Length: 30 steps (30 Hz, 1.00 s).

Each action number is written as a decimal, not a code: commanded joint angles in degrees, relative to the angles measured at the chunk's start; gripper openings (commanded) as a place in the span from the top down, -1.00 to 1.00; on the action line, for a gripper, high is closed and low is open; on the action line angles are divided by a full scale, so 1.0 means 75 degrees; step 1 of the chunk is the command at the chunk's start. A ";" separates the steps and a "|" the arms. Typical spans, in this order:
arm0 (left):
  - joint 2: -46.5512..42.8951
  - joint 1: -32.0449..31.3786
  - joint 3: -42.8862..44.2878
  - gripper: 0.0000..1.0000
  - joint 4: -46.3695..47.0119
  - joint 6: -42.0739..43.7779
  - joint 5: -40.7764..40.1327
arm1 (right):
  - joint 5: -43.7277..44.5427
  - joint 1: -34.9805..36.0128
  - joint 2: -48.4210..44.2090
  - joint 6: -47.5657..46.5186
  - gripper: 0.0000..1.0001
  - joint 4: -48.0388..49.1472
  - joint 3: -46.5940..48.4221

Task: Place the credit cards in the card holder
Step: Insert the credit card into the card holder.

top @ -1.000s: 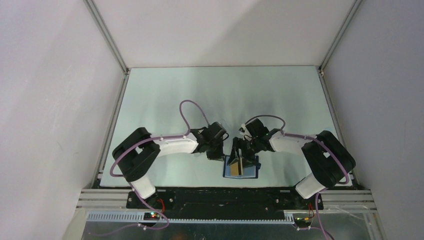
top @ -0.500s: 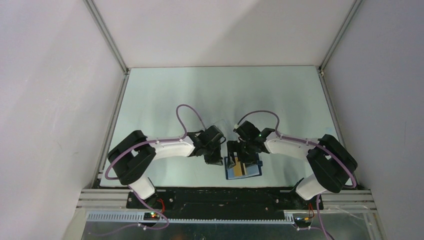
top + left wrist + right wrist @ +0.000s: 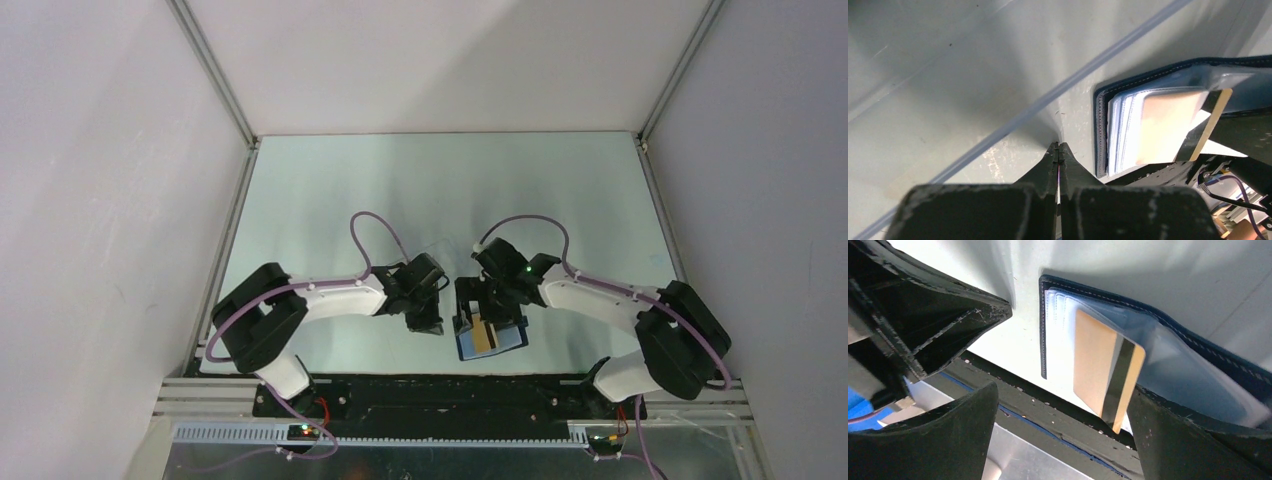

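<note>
We find the card holder [image 3: 510, 342] lying open and flat at the near edge of the table [image 3: 400, 190], about midway along it, between the two arms, its unfolded length running roughly along that edge with a slight skew. It is a soft dark navy cover with pale stitching round the rim, and inside it is a stack of clear sleeves [image 3: 1173, 375] that look glossy, faintly blue and a little rumpled. One credit card [image 3: 1098, 365] rests on those sleeves near the holder's left end: a thin, stiff, gold-tan rectangle with a matte face. Its long axis points from the near edge of the table toward the far edge, and its dark brown stripe runs along the long edge that faces away from the left gripper [image 3: 1058, 149]. That striped edge stands tilted up, free of the plastic; we cannot tell how far the rest is tucked into a slot. The left gripper's jaws are pressed together on nothing, their black tips low over the bare table just beside the holder's left rim. The right gripper [image 3: 1063, 395] hangs over the holder with its jaws spread wide. The card lies between them, gripped by neither, and one finger [image 3: 1188, 440] is just beside the striped edge; we cannot tell whether it touches
</note>
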 commanded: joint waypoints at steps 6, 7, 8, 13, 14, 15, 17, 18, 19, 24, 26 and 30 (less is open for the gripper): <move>-0.0223 -0.0041 0.0126 1.00 -0.0220 0.0109 0.0073 | 0.0783 -0.0012 -0.0325 -0.0268 -0.96 -0.0629 0.0404; -0.0188 -0.0041 0.0145 1.00 -0.0200 0.0111 0.0108 | 0.0845 -0.0009 -0.0326 -0.0272 -0.95 -0.0650 0.0400; -0.0121 -0.0042 0.0191 1.00 -0.0183 0.0113 0.0123 | 0.0857 -0.0002 -0.0315 -0.0284 -0.94 -0.0669 0.0399; 0.0130 -0.0042 0.0302 1.00 -0.0088 0.0113 0.0220 | 0.0863 -0.0030 0.0002 -0.0359 -0.77 -0.0591 0.0392; 0.0187 -0.0053 0.0329 1.00 -0.0080 0.0113 0.0235 | 0.0821 -0.0031 0.0136 -0.0385 -0.75 -0.0516 0.0388; 0.0216 -0.0053 0.0351 1.00 -0.0069 0.0113 0.0246 | 0.0780 -0.0042 0.0287 -0.0395 -0.70 -0.0471 0.0387; 0.0342 -0.0062 0.0383 1.00 -0.0043 0.0124 0.0275 | 0.0572 -0.0037 0.0520 -0.0420 -0.61 -0.0185 0.0389; 0.0376 -0.0076 0.0396 1.00 -0.0040 0.0124 0.0302 | 0.0435 -0.0040 0.0606 -0.0412 -0.56 -0.0117 0.0387; 0.0424 -0.0085 0.0414 1.00 -0.0032 0.0125 0.0302 | 0.0303 -0.0045 0.0750 -0.0392 -0.54 0.0003 0.0387; 0.0507 -0.0106 0.0421 1.00 0.0008 0.0109 0.0314 | -0.0319 -0.0022 0.0986 -0.0231 -0.21 0.0442 0.0392; 0.0539 -0.0111 0.0439 1.00 0.0011 0.0122 0.0329 | -0.0544 0.0025 0.0914 -0.0114 -0.11 0.0613 0.0396; 0.0603 -0.0131 0.0470 1.00 0.0017 0.0137 0.0365 | -0.0756 0.0086 0.0756 0.0115 0.14 0.0806 0.0398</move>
